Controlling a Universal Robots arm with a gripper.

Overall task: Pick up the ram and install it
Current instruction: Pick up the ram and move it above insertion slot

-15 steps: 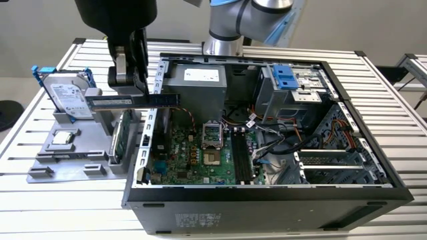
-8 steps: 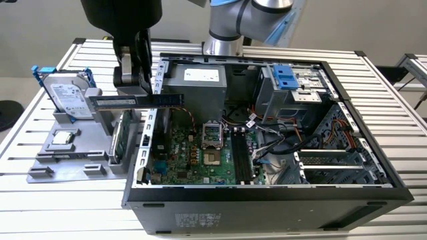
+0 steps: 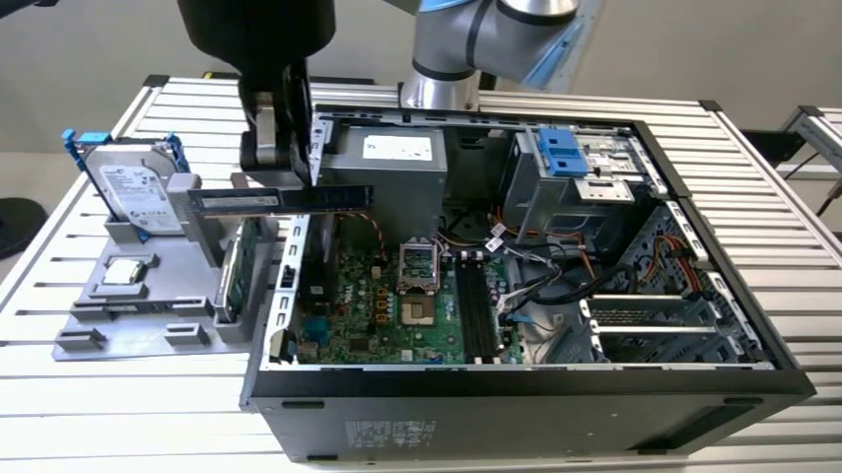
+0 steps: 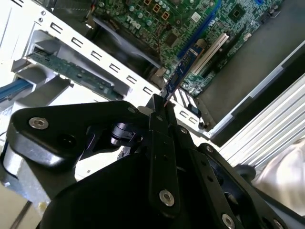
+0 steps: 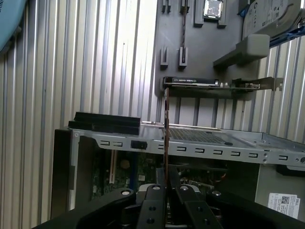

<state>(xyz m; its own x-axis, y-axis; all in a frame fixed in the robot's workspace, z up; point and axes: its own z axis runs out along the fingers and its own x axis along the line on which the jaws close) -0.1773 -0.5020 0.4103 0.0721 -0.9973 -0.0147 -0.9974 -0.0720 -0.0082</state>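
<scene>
Ram (image 3: 335,197) apparently within tool (image 3: 282,180) grip

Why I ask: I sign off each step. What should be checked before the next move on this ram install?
1. Grip: gripper shut on the ram mid-length: ok.
2. Ram lifted clear of the grey fixture: ok.
3. Ram above the memory slots: not ok; it hangs over the case wall at the exterior view's left.
4. Ram parallel to slots: not ok; it lies across them.
5. Slots empty: ok.
6. Slot latches open: cannot tell.
</scene>
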